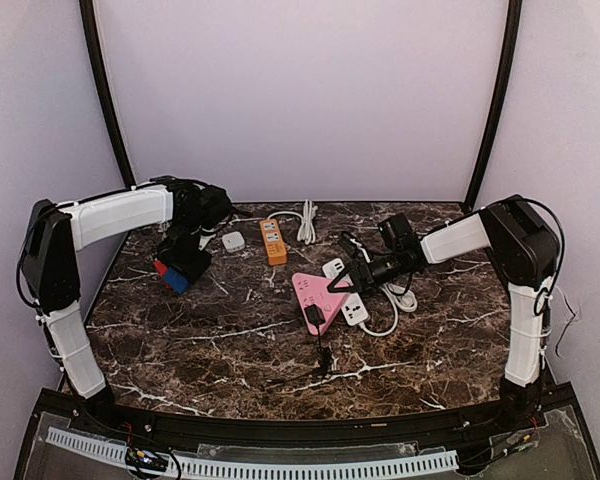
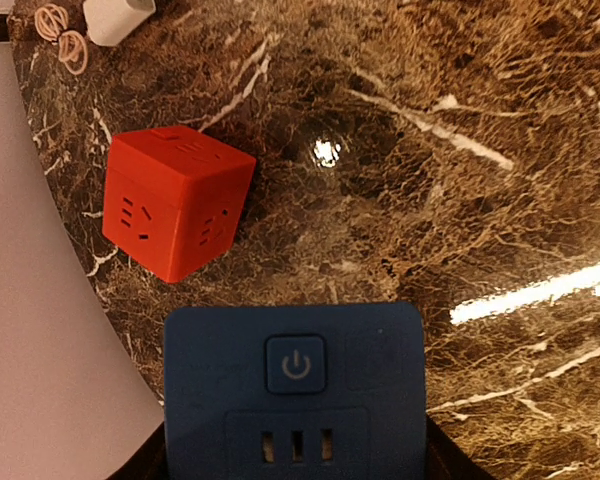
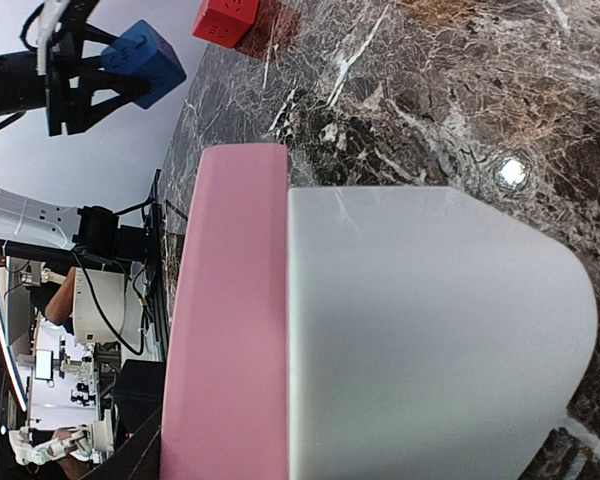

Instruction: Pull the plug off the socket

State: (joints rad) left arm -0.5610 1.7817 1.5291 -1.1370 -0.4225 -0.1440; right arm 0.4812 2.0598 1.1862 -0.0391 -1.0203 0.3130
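Well, left tool (image 1: 184,262) grips blue cube (image 2: 295,390); right tool (image 1: 352,283) mid-frame at pink strip (image 1: 310,290), can't tell grip. Risk: strip lifts w/ plug (image 1: 315,315), unpinned.

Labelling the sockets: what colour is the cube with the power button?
The cube is blue, clearest in the left wrist view.

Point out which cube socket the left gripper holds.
The blue cube, clamped in the left gripper; the red cube sits loose on the marble table beside it.
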